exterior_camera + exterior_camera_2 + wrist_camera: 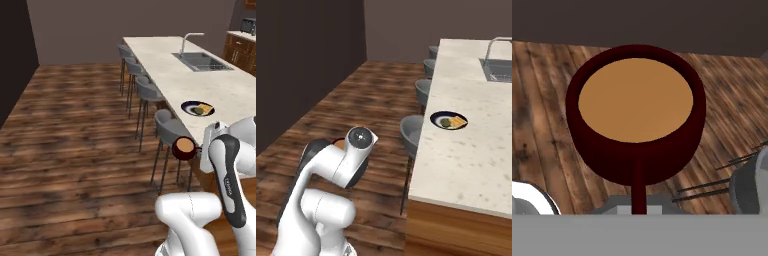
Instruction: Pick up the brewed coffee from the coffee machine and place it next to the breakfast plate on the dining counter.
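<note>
Mug [184,148] sits lower right of left base view, in the air just off the counter [175,75] edge, above the stools. Claw looks clamped on its handle, fingers hidden; can't tell for sure. Rigid, light, full to the brim: keep level. Hand view shows the coffee surface; right base view shows the plate [449,120] at center right.

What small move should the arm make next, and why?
Probably carry the mug up and across toward the counter. It hangs over the floor beside a stool, short of the plate.
</note>
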